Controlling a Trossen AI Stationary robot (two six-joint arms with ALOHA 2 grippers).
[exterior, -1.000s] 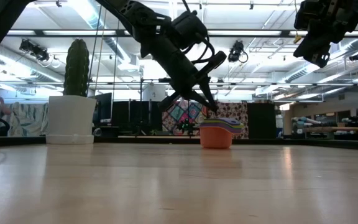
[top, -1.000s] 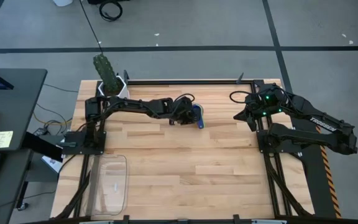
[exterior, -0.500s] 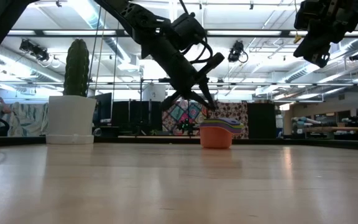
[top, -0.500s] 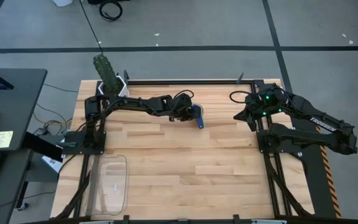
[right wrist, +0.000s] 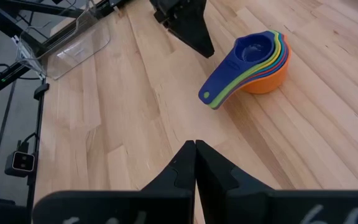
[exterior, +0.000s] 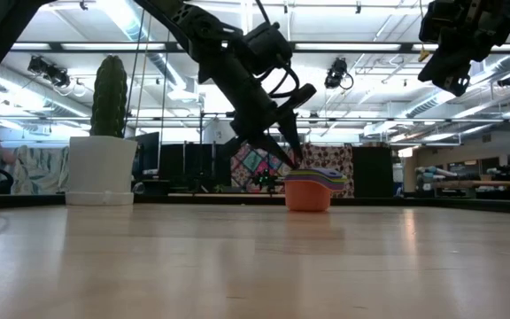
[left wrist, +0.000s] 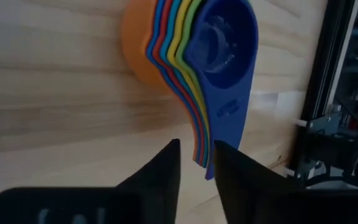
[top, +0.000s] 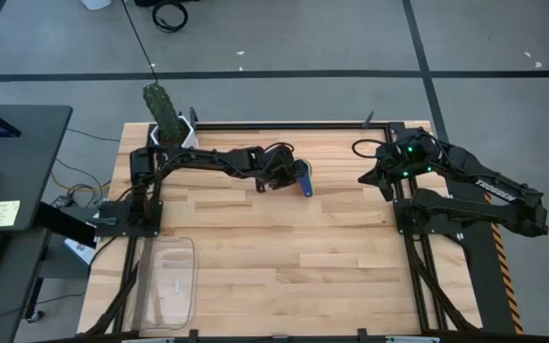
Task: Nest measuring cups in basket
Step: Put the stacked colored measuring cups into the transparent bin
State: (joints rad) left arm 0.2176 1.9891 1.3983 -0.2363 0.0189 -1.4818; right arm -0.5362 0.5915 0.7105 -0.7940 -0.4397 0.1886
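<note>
Orange at the bottom and dark blue on top, the measuring cups [top: 302, 178] are already stacked one inside another, so by the look of it the nesting itself is done. What is left, I judge, is the carry: the stack stands on the bare wooden table [top: 294, 248] in the upper middle of the high view, while the basket [top: 171, 281] lies well apart at the lower left of that frame with no cup in it.

In the high view the bowls sit toward the top of the frame and the fanned handles trail down and slightly right, so the long axis runs nearly top to bottom there. In the right wrist view the handles point to the lower left of the picture.

Just left of the stack in the high view is the left hand [top: 282, 177]. In its wrist view its fingers [left wrist: 160, 174] stand a little apart, with the handle ends just ahead of the gap; nothing is gripped yet as far as I can see.

Off at the right of the high view, the right hand [top: 366, 177] waits above the table, its fingers [right wrist: 182, 165] pressed together and empty.
</note>
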